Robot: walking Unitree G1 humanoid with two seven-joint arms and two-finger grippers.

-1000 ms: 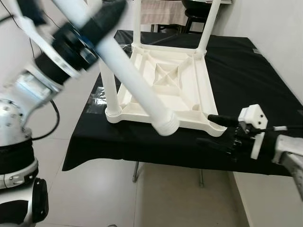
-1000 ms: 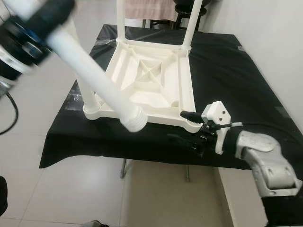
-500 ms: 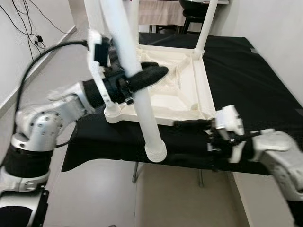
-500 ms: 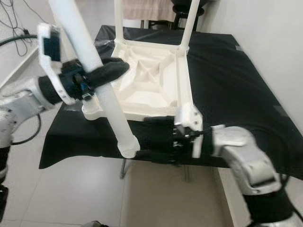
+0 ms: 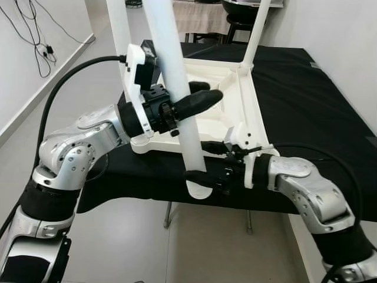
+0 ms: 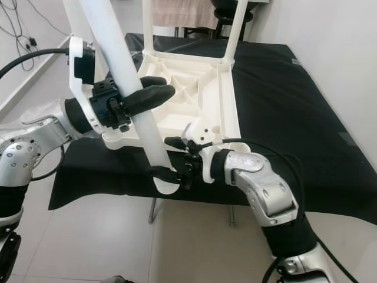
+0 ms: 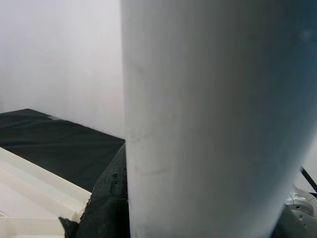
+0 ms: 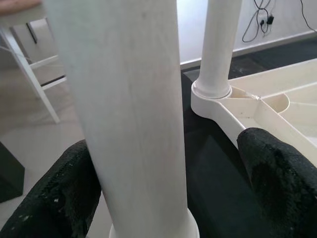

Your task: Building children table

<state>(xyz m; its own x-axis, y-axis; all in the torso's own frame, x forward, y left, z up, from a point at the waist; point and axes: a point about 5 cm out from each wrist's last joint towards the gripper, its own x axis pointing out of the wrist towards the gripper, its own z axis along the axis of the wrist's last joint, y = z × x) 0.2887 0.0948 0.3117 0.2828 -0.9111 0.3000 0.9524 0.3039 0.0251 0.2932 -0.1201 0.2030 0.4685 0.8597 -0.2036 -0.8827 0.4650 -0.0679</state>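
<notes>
While gripping the loose white leg (image 5: 177, 88) mid-shaft with the left gripper (image 5: 194, 101), fingers clamped round it, and bracketing its threaded end with the right gripper (image 5: 203, 162), fingers spread wide, over the surface (image 5: 306, 88) edge beside the upturned tabletop (image 5: 206, 112): likely light, stiff, slippery plastic.

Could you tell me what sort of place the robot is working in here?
Probably a plain room in a home or workshop: a table under a black cloth, pale tiled floor, cables along a white wall, and an upturned white plastic children's table.
</notes>
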